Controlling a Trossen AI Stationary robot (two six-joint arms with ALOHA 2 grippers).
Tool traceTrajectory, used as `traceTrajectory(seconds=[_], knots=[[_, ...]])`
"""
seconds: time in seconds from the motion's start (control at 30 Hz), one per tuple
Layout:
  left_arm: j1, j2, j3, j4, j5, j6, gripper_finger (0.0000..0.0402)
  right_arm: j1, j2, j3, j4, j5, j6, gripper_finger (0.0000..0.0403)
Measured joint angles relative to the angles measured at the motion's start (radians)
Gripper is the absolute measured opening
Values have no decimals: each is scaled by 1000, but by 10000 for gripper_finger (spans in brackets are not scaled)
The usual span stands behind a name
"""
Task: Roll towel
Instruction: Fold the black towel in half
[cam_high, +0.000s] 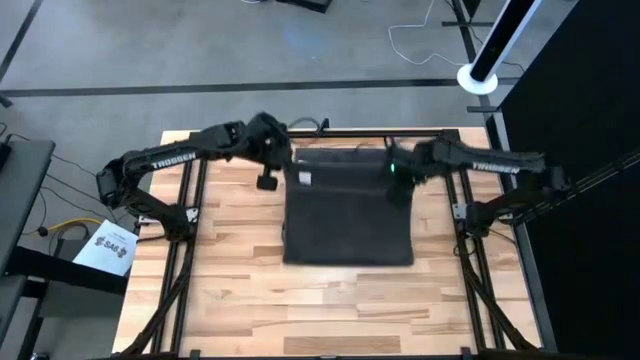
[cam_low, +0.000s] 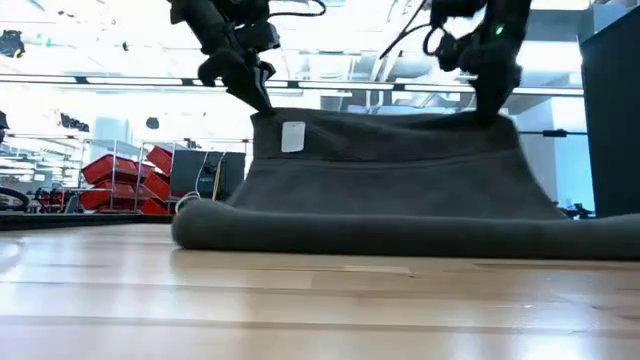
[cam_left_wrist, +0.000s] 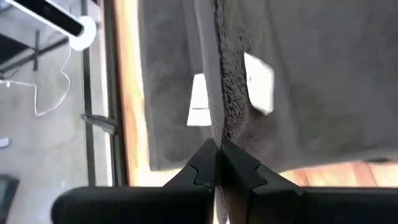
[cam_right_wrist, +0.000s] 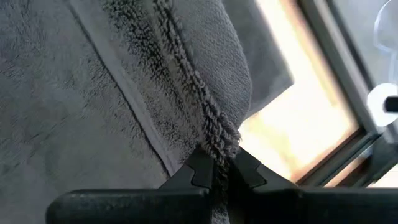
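The left gripper (cam_left_wrist: 216, 163) was clamped tight on the far edge of the towel (cam_high: 348, 215), fingers (cam_left_wrist: 239, 171) pinched together w/ the terry cloth squeezed between them, right by the small white label (cam_left_wrist: 259, 83). The right gripper (cam_right_wrist: 216, 167) was clenched the same way on the opposite far corner, a thick fold of looped pile caught in its jaws. Seen from table height, both grippers, left (cam_low: 262, 105) and right (cam_low: 492, 113), held that far edge up off the wood, so the cloth hung like a low tent wall, label (cam_low: 293, 136) facing the camera, w/ the near part of the towel (cam_low: 400, 200) lying slack on the table (cam_low: 300, 300). From above, the dark charcoal towel sat mid-table toward the back rail, roughly square, near edge flat on the boards, the 2 arms reaching in from either side. A sheet of paper (cam_high: 112, 247) lay off the table's left side, and red bins (cam_low: 120, 175) stood in the room behind
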Motion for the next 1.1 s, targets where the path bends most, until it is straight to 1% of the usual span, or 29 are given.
traceTrajectory(seconds=[0.13, 0.23, 0.43, 0.7, 0.83, 0.97, 1.1], knots=[[59, 45, 0, 26, 32, 4, 0, -146, 33, 0, 68, -19, -162, 5], [68, 99, 0, 40, 36, 6, 0, -238, 57, -10, 107, -75, -260, 5], [73, 220, -1, 115, 19, 5, 0, -346, 111, -77, 208, -124, -371, 5], [86, 331, -1, 181, -17, 31, 0, -416, 253, -84, 313, -134, -438, 5], [86, 367, -1, 213, -81, 35, 0, -429, 327, -85, 314, -134, -438, 5], [86, 371, -1, 261, -116, 29, 0, -424, 361, -85, 321, -126, -438, 5], [87, 371, -1, 297, -164, 13, 0, -419, 362, -85, 340, -64, -416, 6]])
